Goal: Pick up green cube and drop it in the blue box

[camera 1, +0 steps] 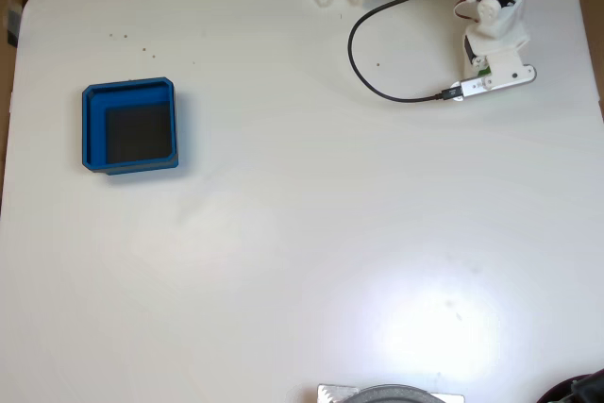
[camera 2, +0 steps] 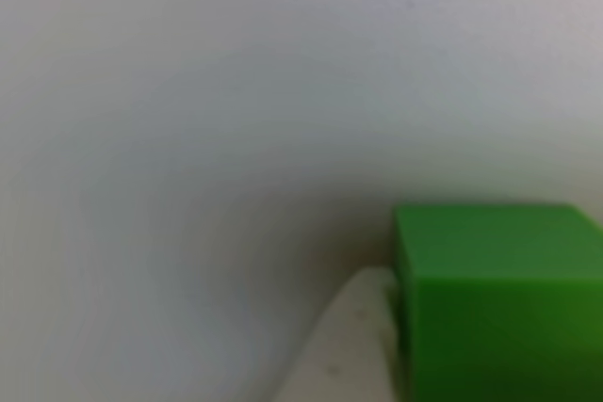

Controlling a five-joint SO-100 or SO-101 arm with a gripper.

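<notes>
We are seeing the blue box [camera 1: 129, 126] sitting at the left of the white bench [camera 1: 302, 252] in the fixed view, well apart from the white arm [camera 1: 495, 21] reaching down at top right. In the other view the green cube [camera 2: 499, 303] is filling the lower right, blurred, touching one white pincer finger [camera 2: 344, 355]. We cannot tell how the jaws are standing.
</notes>
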